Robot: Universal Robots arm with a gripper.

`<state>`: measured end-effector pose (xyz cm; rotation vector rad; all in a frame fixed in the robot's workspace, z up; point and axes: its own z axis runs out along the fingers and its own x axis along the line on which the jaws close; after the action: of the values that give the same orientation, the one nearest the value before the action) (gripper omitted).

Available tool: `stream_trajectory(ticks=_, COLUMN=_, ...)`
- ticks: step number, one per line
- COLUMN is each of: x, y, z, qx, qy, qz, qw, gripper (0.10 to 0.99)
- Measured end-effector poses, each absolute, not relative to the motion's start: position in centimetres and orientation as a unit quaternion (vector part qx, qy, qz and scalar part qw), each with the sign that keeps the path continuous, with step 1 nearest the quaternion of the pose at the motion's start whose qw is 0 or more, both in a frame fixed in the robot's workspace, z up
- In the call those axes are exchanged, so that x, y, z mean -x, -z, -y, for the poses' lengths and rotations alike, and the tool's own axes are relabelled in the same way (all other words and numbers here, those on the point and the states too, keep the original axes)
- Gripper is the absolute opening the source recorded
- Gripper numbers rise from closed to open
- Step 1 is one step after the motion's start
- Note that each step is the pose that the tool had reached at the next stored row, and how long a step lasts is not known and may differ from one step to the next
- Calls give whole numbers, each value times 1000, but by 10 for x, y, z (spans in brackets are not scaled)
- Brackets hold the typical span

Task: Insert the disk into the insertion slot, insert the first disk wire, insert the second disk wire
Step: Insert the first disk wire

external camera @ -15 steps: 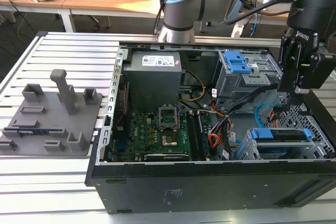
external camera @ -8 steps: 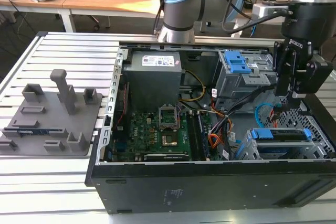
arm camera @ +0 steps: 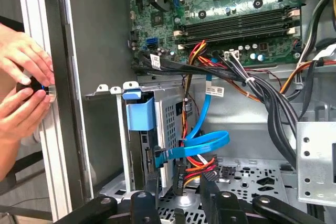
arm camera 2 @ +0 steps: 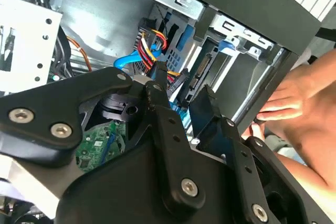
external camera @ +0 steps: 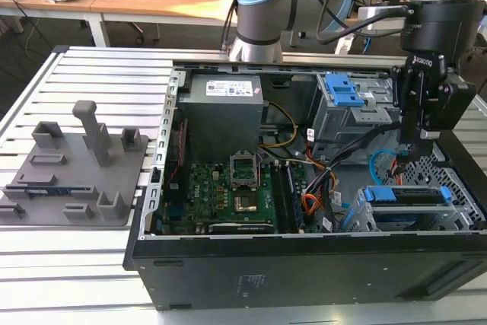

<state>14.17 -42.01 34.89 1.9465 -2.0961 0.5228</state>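
Observation:
The disk (external camera: 407,197) in its blue carrier (arm camera: 140,116) sits inside the insertion slot (external camera: 364,218), at the exterior view's right end of the open computer case. My gripper (external camera: 415,150) hangs just behind it, open. In the first wrist view its fingers (arm camera: 144,205) straddle the black plug (arm camera: 178,177) of the first disk wire, whose red and orange strands (arm camera: 198,163) run off beside it. The second disk wire (arm camera: 205,145) arches over, its dark plug (arm camera: 157,157) at the disk's rear edge. Whether either plug is seated I cannot tell.
A person's hands (arm camera: 21,82) hold a small dark object out beyond the case. The taller cage with a blue latch (external camera: 342,90), the motherboard (external camera: 228,188) and thick black cable bundles (arm camera: 273,108) surround the gripper. A grey fixture (external camera: 72,165) lies outside the case.

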Motion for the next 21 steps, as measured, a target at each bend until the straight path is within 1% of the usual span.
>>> stream_trajectory(ticks=4, x=-140, y=-347, z=420, qx=-663, qy=-186, qz=715, qw=118, gripper=443)
stream_trajectory(ticks=5, x=-139, y=-346, z=420, qx=-663, qy=-188, qz=715, qw=116, gripper=427)
stream_trajectory(ticks=6, x=-139, y=-345, z=420, qx=-662, qy=-190, qz=715, qw=116, gripper=357)
stream_trajectory(ticks=21, x=-136, y=-341, z=418, qx=-658, qy=-203, qz=715, qw=119, gripper=357)
